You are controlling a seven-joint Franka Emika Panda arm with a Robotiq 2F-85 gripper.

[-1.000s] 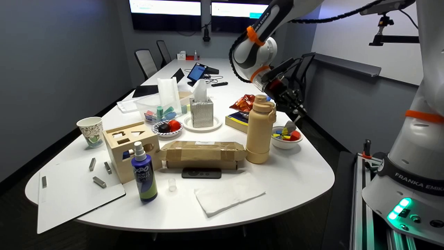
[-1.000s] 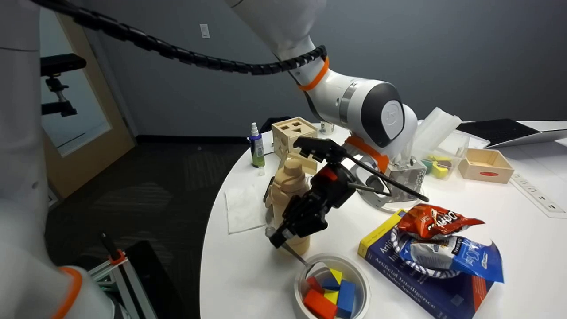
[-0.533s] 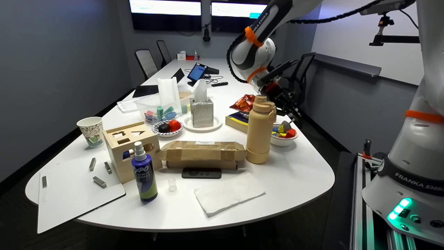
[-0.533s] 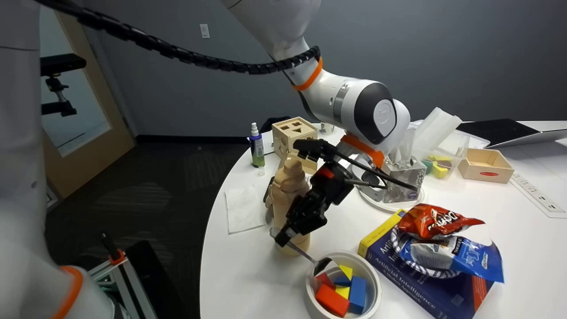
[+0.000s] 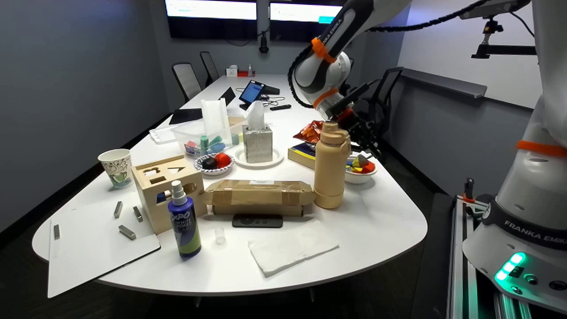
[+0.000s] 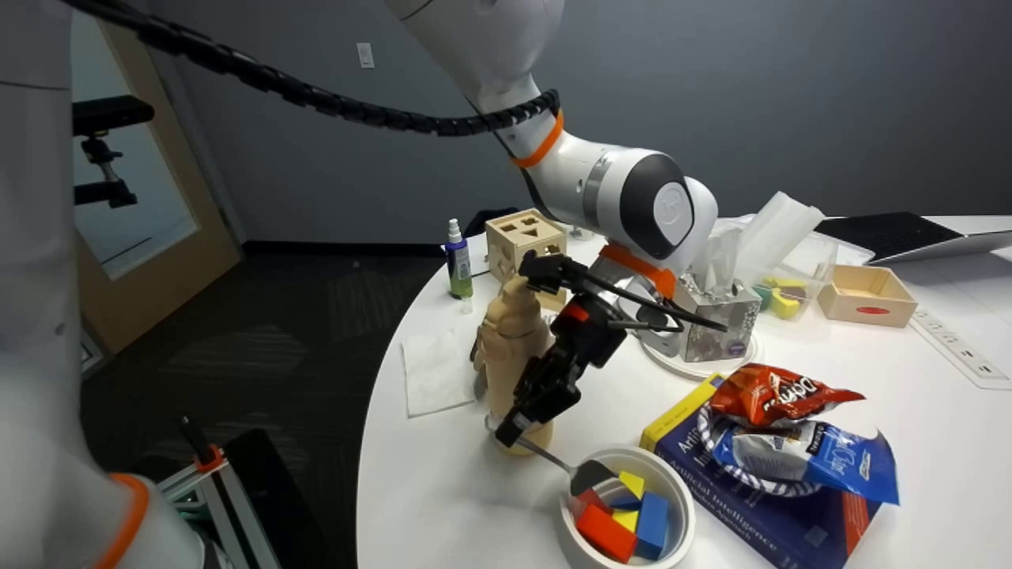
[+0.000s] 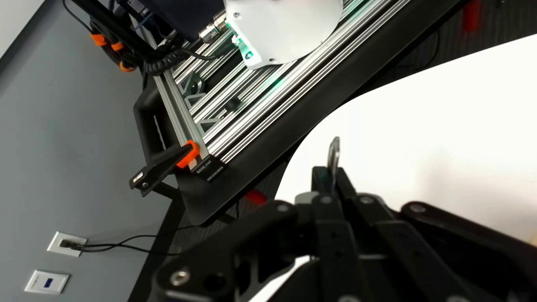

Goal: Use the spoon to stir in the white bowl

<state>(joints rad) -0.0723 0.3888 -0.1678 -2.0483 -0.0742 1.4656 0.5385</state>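
My gripper is shut on the handle of a metal spoon. In the wrist view the gripper has the spoon's handle end standing out between its fingertips. The spoon slants down to the white bowl, its scoop at the bowl's rim beside the blocks. I cannot tell whether it touches them. The bowl holds several red, blue and yellow blocks. The white bowl also shows in an exterior view, partly behind the tan bottle. The wrist view does not show the bowl.
The tall tan bottle stands close beside the gripper and bowl. A blue and yellow book with snack bags on it lies on the bowl's far side. A tissue box and a cardboard box stand further off.
The gripper, spoon and white bowl have shifted together, rightward in an exterior view, away from the table's near edge. The scoop has turned. The bottle's top has tipped slightly.
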